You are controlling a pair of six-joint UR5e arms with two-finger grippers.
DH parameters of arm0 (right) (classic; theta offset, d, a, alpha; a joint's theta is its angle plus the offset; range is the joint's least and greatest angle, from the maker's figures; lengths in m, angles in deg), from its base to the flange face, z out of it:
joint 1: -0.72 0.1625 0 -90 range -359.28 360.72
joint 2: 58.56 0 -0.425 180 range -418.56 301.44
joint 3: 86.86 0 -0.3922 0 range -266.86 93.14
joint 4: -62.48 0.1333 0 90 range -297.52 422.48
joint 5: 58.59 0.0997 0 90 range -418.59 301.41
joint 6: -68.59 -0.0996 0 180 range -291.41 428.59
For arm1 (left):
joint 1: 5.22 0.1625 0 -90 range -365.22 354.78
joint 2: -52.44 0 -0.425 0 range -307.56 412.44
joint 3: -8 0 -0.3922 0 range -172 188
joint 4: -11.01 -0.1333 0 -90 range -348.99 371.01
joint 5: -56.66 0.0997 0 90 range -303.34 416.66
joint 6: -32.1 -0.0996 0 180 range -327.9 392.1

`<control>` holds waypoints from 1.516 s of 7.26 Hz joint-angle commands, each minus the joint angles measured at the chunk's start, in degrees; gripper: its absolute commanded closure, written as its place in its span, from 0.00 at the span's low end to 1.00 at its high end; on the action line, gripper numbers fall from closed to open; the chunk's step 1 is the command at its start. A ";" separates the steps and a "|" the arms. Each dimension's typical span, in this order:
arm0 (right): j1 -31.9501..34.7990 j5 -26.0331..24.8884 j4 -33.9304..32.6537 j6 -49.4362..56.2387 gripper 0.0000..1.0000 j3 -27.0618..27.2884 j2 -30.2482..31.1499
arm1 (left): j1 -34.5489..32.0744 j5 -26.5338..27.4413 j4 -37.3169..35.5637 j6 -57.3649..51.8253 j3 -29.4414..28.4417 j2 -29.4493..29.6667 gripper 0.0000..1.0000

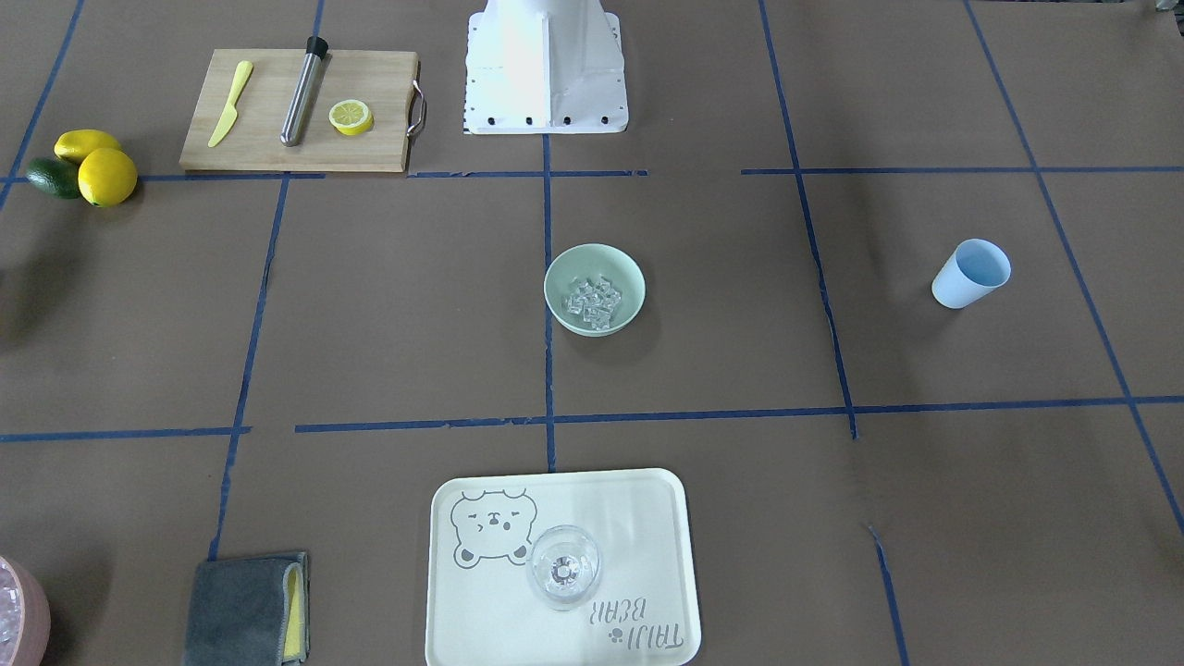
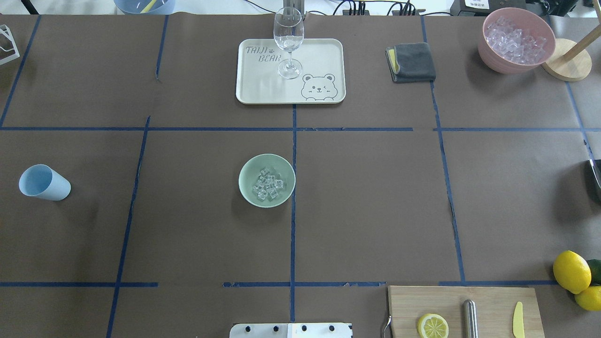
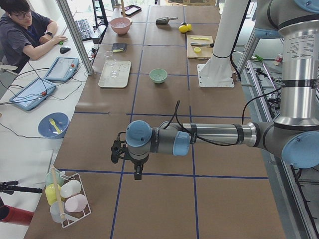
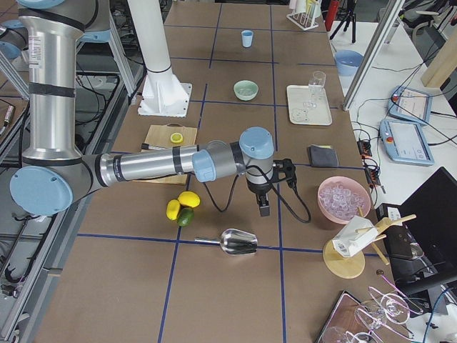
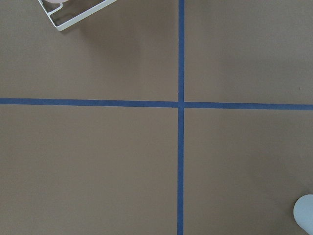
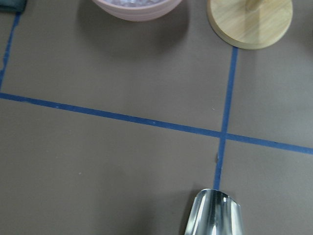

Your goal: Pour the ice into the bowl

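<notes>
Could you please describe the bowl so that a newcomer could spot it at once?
From the cream bear tray on the far side, follow the central blue tape line toward the robot's base. The bowl sits beside that line, mid-table. It is mint green with a small heap of ice, unlike the larger pink container of ice at the corner.

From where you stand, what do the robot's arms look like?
Both the left arm and right arm are silver metal tubes with light blue rounded joint caps. Black cables loop near each wrist, ending at a small black gripper: left gripper, right gripper.
</notes>
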 commanded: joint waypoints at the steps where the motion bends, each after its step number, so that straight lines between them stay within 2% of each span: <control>1: -7.79 2.50 0.04 -11.74 0.00 4.82 -5.48 | 0.05 1.68 0.01 -0.07 1.04 -0.10 0.00; 3: -16.31 0.84 -0.05 -23.54 0.00 9.30 -9.09 | -0.04 4.93 -0.17 0.10 1.22 -0.36 0.00; 4: -22.44 -3.43 -0.14 -32.74 0.00 11.15 -12.86 | -0.04 4.95 0.27 0.02 1.48 -2.19 0.00; 6: -35.98 -13.62 -2.41 -49.81 0.00 11.17 -21.99 | 0.14 5.48 0.45 -1.29 1.57 -1.51 0.00; 7: -42.65 -18.72 -9.04 -53.54 0.00 10.82 -27.78 | 0.14 4.87 0.10 -4.17 1.75 -1.94 0.00; 8: -47.94 -26.08 -14.41 -54.36 0.00 9.95 -32.54 | 0.05 4.86 0.18 -4.29 1.84 -1.95 0.00; 10: -52.89 -28.08 -14.12 -59.68 0.10 1.37 -40.27 | 0.05 4.77 0.27 -4.29 1.92 -2.03 0.00; 11: -55.00 -30.61 -13.42 -61.30 0.11 -3.46 -43.88 | 0.05 4.86 0.27 -4.38 1.92 -2.21 0.00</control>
